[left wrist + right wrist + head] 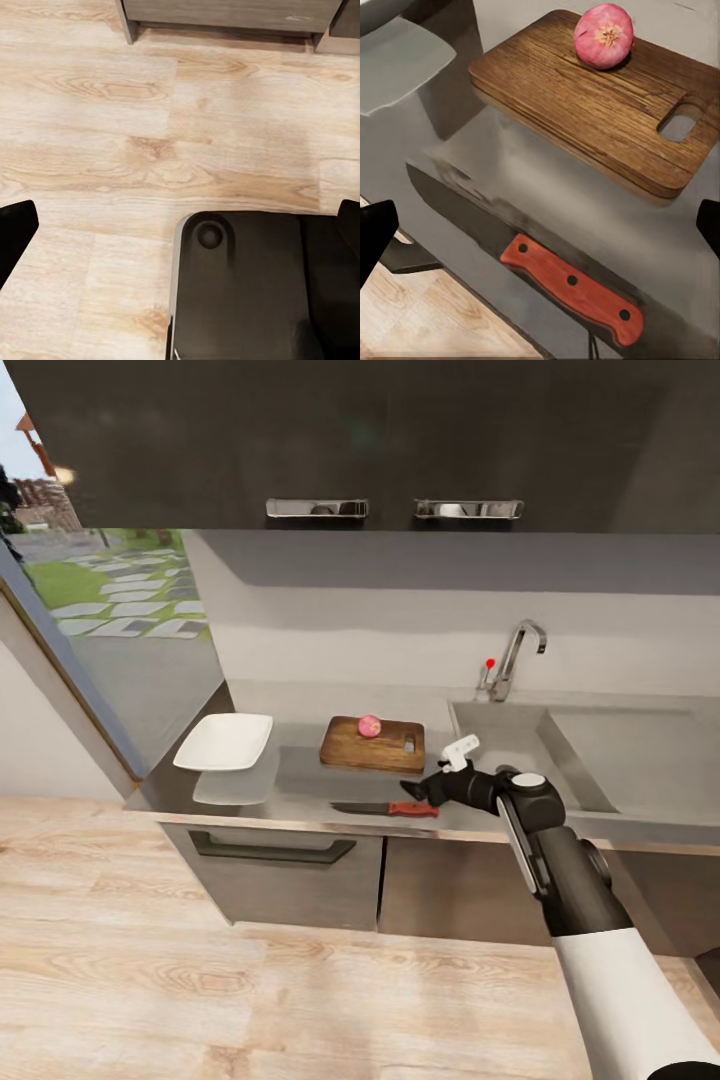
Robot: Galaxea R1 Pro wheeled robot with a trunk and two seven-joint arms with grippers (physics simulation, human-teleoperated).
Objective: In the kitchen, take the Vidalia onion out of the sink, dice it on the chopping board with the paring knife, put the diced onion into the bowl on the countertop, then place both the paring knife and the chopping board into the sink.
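grey kitchen counter (300, 785) under dark cabinets: white bowl (225, 741) at left, then the chopping board (373, 746) with the vidalia onion (369, 725) on it, paring knife (388, 809) in front, right fingers (412, 790) spread wide just above its handle, sink (600, 750) rightmost. left fingers (16, 232) spread over wood floor (150, 135).

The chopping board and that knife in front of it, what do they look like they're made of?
The chopping board looks like dark brown wood with a matte finish: grain lines run along it. The paring knife seems to have a grey metal blade with a dull sheen, and a red-orange handle with three dark rivets, perhaps plastic or stained wood.
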